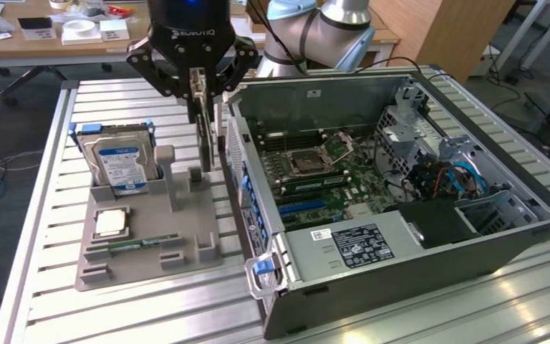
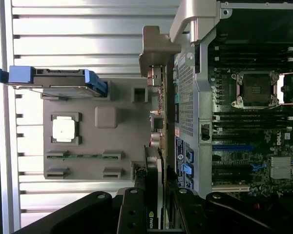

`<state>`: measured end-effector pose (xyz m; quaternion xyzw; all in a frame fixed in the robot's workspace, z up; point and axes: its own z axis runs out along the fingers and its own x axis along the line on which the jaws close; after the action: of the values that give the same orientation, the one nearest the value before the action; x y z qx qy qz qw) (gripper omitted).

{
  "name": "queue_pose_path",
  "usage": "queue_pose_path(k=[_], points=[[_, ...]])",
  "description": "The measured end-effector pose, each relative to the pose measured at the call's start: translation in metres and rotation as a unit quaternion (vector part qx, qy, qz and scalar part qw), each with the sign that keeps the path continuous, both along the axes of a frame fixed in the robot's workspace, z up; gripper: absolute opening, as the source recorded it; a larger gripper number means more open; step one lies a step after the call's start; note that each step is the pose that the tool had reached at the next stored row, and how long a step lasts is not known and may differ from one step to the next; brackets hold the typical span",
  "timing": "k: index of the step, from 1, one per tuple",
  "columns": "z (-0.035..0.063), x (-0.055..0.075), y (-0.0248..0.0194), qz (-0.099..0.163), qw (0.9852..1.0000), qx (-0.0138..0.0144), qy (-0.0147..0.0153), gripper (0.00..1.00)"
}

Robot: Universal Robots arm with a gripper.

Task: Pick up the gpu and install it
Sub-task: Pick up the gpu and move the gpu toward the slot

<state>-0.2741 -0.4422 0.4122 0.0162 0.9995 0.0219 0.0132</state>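
The gripper (image 1: 201,92) is closed tight on the gpu (image 1: 203,136), held upright between the gray tray (image 1: 146,269) and the computer case (image 1: 428,266).

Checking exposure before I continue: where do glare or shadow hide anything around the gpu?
Exterior view: glare streaks the table slats at the near edge; the gpu, held edge-on by the gripper, jaws shut, shows without glare. Wrist view: the bare slats wash out white, while the gripper body and the computer case interior sit in shadow.

The gripper (image 1: 198,92) is black; the gpu (image 1: 206,136) is dark; the hard drive (image 1: 112,141) is silver, its label (image 1: 124,170) blue-white; the tray (image 1: 151,263) is grey; the table (image 1: 46,287) shows silvery ribs.
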Motion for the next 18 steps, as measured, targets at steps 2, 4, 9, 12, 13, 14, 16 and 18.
queue_pose_path(k=[2, 4, 9, 12, 13, 14, 16, 18], points=[[0.0000, 0.004, 0.0002, 0.000, 1.0000, 0.0000, 0.0000, 0.27], [0.0000, 0.008, 0.0004, 0.000, 1.0000, 0.0000, 0.0000, 0.27], [0.0000, 0.020, 0.0008, 0.000, 1.0000, 0.0000, 0.0000, 0.27], [0.0000, 0.027, 0.0011, 0.000, 1.0000, 0.0000, 0.0000, 0.27], [0.0000, 0.030, 0.0012, 0.000, 1.0000, 0.0000, 0.0000, 0.27], [0.0000, 0.033, 0.0012, 0.000, 1.0000, 0.0000, 0.0000, 0.27], [0.0000, 0.038, 0.0014, 0.000, 1.0000, 0.0000, 0.0000, 0.27], [0.0000, 0.043, 0.0015, 0.000, 1.0000, 0.0000, 0.0000, 0.27]])
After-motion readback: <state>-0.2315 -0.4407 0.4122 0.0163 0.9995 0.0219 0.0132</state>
